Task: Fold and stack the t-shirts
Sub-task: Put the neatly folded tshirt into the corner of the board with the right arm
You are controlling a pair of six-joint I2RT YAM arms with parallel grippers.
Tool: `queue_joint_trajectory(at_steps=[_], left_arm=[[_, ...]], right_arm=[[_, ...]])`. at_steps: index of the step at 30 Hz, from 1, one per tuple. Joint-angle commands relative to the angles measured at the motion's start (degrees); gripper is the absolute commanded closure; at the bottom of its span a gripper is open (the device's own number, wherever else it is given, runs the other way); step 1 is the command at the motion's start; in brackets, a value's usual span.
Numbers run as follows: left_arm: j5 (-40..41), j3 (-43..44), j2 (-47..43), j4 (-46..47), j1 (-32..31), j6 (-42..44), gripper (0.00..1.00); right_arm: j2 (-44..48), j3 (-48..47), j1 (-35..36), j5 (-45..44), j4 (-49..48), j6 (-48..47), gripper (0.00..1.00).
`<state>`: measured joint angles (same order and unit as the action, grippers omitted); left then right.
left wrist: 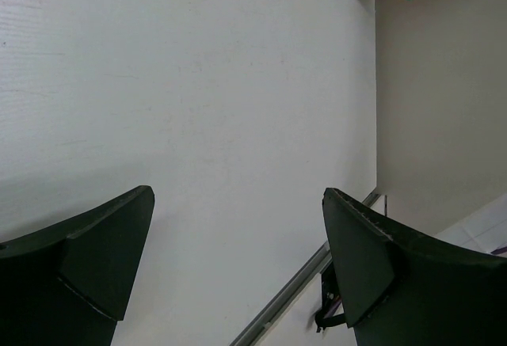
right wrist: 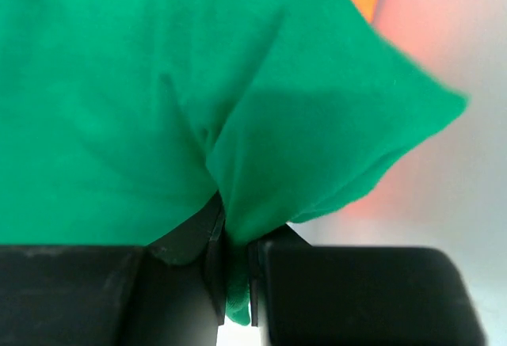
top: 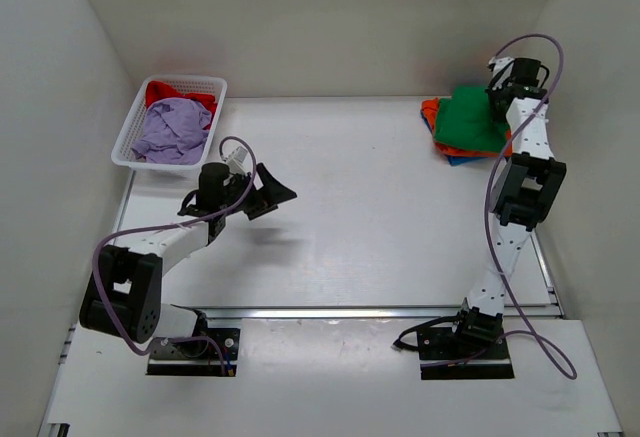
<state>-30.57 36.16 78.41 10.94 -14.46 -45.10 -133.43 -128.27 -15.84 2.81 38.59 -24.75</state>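
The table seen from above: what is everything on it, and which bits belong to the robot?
green t-shirt: one, bright green, top of the far-right stack
orange t-shirt: one, orange, under the green
blue t-shirt: one, blue, sliver at the stack's bottom
lavender t-shirt: one, lavender, crumpled in the basket
red t-shirt: one, red, under the lavender
basket: one, white mesh, far left
table: one, white
left arm: white and black, near left
right arm: white and black, near right
left tool: black, open, empty
right tool: black, pinching the green t-shirt
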Motion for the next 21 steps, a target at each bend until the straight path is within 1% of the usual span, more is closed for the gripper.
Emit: queue_joint_trajectory(at_steps=[1, 2, 3, 4, 6, 7, 8, 9, 10, 12, 14, 15, 17, 18, 20, 21], left_arm=[[0.77, 1.64, -0.36, -0.3, -0.49, 1.07, 0.02], [0.77, 1.89, -0.19, -0.22, -0.48, 1.07, 0.01], [0.77, 1.72, -0.62, -0.22, -0.74, 1.5, 0.02], [0.42, 1.37, -0.19, -0.65, -0.57, 1.33, 0.02], [0.16, 2.07, -0.89, -1.88, -0.14, 2.38, 0.01], [0.68, 2.07, -1.24, -2.76, -0.39, 2.65, 0.01], [0.86, 2.07, -2.03, -3.98, -0.13, 3.17, 0.01], [0.95, 1.81, -3.08, -4.52, 0.04, 3.44, 0.01], [1.12, 1.55, -3.96, -4.78, 0.13, 3.62, 0.01], [1.21, 1.02, -5.71, -6.88, 0.22, 4.32, 0.01], [1.12, 0.4, -7.57, -8.29, 0.31, 5.37, 0.01], [1.12, 0.05, -8.88, -9.35, 0.31, 5.81, 0.01], [0.78, -0.48, -11.26, -10.93, 0.22, 6.78, 0.01], [0.42, -0.74, -12.92, -12.77, -0.04, 7.65, 0.01], [0.34, -0.83, -15.56, -15.49, 0.39, 9.15, 0.01], [-0.19, -1.0, -17.05, -17.68, 0.4, 10.37, 0.02]], right_arm=[[3.79, 2.93, 2.73, -13.76, -10.44, -4.94, 1.0], [3.7, 3.54, 3.35, -16.14, -11.77, -6.0, 0.99], [3.61, 4.07, 3.7, -20.52, -14.04, -6.27, 0.96], [3.52, 5.99, 4.58, -22.65, -15.46, -6.45, 0.91], [5.01, 9.76, 5.9, -34.65, -23.51, -8.63, 0.7], [6.06, 12.84, 6.69, -37.5, -26.08, -9.69, 0.64], [7.73, 14.43, 7.83, -41.88, -30.89, -12.05, 0.56], [8.53, 16.62, 8.27, -43.57, -33.73, -13.03, 0.51], [10.62, 18.47, 8.62, -44.46, -35.15, -13.13, 0.5], [14.58, 20.77, 9.33, -43.6, -35.16, -11.82, 0.47], [21.33, 25.67, 10.81, -42.63, -35.16, -10.49, 0.46], [23.19, 27.26, 11.96, -41.58, -35.68, -9.45, 0.44], [32.66, 35.85, 14.33, -37.54, -34.03, -6.81, 0.4], [35.05, 37.98, 15.47, -36.05, -32.8, -4.36, 0.4], [43.3, 45.0, 18.89, -32.79, -28.23, -0.05, 0.37], [46.73, 46.6, 20.13, -31.47, -24.82, 3.19, 0.36]])
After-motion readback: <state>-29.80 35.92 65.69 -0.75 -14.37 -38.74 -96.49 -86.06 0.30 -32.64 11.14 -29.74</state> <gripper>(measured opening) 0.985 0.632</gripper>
